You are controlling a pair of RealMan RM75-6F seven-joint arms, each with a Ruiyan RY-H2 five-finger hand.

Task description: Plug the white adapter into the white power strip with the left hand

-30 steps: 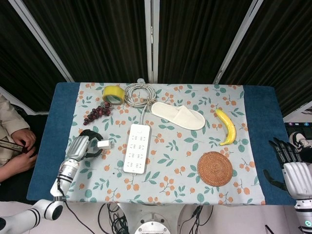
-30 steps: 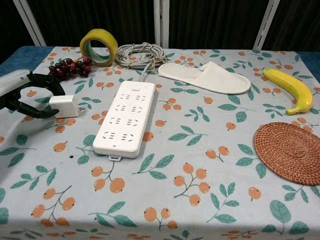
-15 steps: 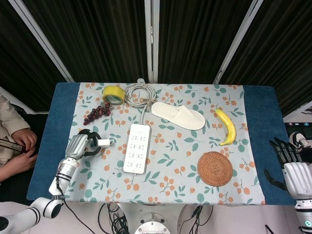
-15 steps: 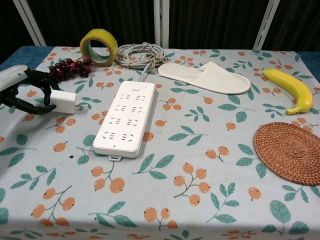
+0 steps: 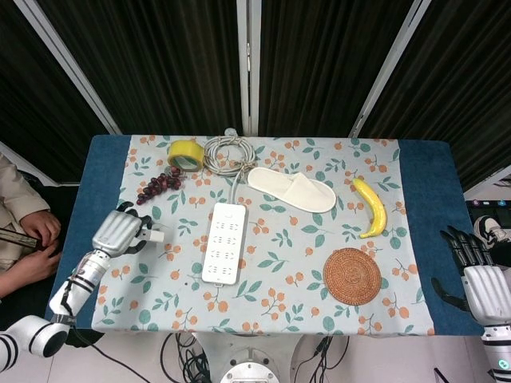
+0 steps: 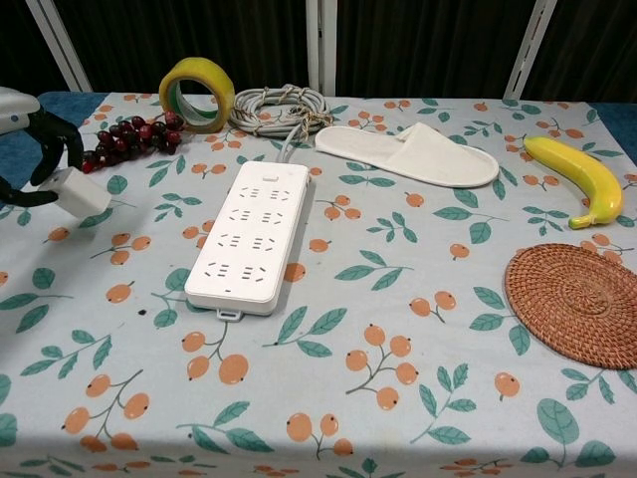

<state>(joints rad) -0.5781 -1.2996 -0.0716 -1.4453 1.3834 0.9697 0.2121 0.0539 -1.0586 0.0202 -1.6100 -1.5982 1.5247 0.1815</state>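
Observation:
The white power strip (image 5: 224, 242) (image 6: 249, 234) lies lengthwise at the table's middle left, its cord running back to a coil. My left hand (image 5: 119, 232) (image 6: 30, 149) hangs left of the strip and grips the white adapter (image 5: 154, 235) (image 6: 76, 191) between its dark fingers, lifted off the cloth and tilted. The adapter is well clear of the strip's sockets. My right hand (image 5: 477, 281) rests at the table's far right edge with its fingers spread and nothing in it; the chest view does not show it.
A bunch of dark grapes (image 5: 159, 184) (image 6: 129, 135) lies just behind my left hand. Yellow tape roll (image 6: 197, 94), coiled cable (image 6: 281, 107), white slipper (image 6: 408, 153), banana (image 6: 578, 179) and woven coaster (image 6: 578, 303) fill the back and right. A person's hands (image 5: 32, 239) sit at the left edge.
My left hand closed on the adapter, lifted it off the cloth and drew it back to the left, away from the strip. The right hand has not moved.

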